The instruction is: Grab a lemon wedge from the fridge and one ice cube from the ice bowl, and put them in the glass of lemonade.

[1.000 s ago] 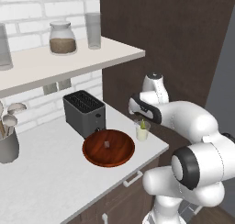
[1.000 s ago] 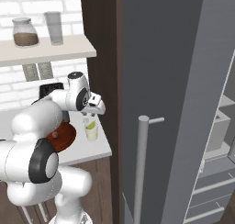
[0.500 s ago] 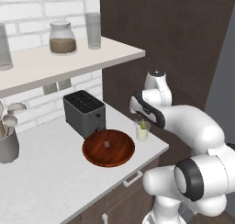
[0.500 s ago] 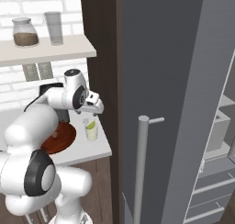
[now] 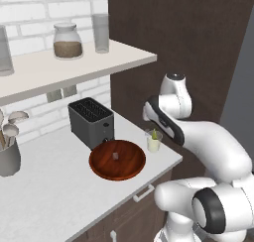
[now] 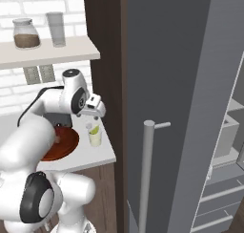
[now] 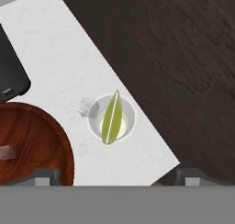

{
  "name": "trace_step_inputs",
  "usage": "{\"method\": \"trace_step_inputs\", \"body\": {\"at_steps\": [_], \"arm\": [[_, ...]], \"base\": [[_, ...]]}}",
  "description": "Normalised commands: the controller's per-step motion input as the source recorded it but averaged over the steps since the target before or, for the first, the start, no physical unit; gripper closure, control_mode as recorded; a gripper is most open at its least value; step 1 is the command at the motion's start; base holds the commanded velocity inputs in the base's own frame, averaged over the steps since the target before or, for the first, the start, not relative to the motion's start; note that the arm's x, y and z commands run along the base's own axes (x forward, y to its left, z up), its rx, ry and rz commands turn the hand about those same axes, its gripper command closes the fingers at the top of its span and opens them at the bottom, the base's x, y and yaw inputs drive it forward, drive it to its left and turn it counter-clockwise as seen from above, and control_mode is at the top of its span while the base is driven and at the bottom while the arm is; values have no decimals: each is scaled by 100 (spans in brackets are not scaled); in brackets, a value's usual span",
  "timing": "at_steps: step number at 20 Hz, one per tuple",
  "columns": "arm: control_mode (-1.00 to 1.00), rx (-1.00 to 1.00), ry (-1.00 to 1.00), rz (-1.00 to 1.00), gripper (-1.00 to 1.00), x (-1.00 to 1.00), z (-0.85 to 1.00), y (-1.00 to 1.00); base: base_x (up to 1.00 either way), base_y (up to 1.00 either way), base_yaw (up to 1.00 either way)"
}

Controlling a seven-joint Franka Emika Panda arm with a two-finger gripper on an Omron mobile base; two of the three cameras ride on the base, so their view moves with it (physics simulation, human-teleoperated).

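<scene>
Scanning the counter from left to right:

Utensil holder [image 5: 10, 156]: grey cup with spoons, far left on the counter [image 5: 54, 186].
Shelf [image 5: 74, 67]: carries a lidded jar [image 5: 67, 40] of brown contents and a taller greyish glass [image 5: 100, 32].
Toaster [image 5: 91, 122]: dark, at the back by the brick wall, just behind the ice bowl.
Ice bowl [image 5: 117, 159]: reddish-brown, near the counter's front edge, one ice cube [image 5: 116, 156] inside near the middle.
Glass of lemonade [image 5: 154, 141]: just right of the ice bowl, close to the counter's right corner, apart from the bowl's rim.
Lemon wedge [image 7: 111, 117]: yellow-green, standing on edge inside the glass of lemonade, its tip above the rim.
Gripper [image 6: 95, 113]: hovers above the glass of lemonade, fingers spread wide, nothing between them.
Fridge [image 6: 190, 84]: grey, right of the counter, door swung out with its bar handle [image 6: 146, 174] toward the camera, pale shelves visible inside at far right.
</scene>
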Motion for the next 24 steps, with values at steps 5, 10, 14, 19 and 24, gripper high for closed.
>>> {"method": "trace_step_inputs", "body": {"at_steps": [5, 10, 14, 19, 24], "arm": [[-100, 2, -3, 0, -100, -24, 21, 0], [-100, 2, -4, 1, -100, -24, 22, 0], [-100, 2, -5, 2, -100, -24, 20, 0], [-100, 2, -5, 3, -100, -19, 24, 0], [-100, 6, -1, 6, -100, -61, 20, -3]], "base": [[0, 0, 0], [0, 0, 0], [0, 0, 0], [0, 0, 0], [0, 0, 0]]}}
